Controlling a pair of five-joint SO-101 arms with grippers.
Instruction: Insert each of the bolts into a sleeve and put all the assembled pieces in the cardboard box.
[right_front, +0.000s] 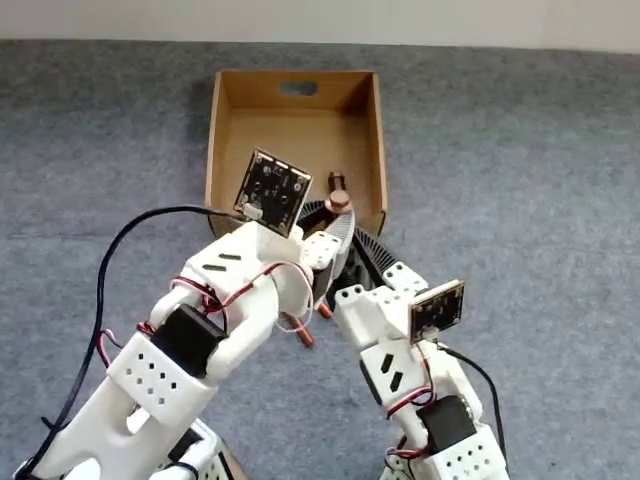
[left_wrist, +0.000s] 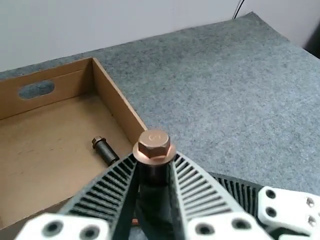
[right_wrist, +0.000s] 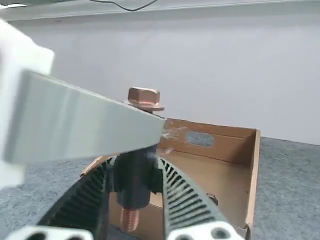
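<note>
We have left end effector (left_wrist: 152, 162) and right end effector (right_wrist: 136, 165) both clamped on one sleeved bolt (left_wrist: 153, 145); a mistimed release could drop it short of the cardboard box (right_front: 290, 140).

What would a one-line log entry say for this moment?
bolt in sleeve | left gripper and right gripper both shut on sleeve | held by cardboard box near wall | one finished piece inside box
</note>
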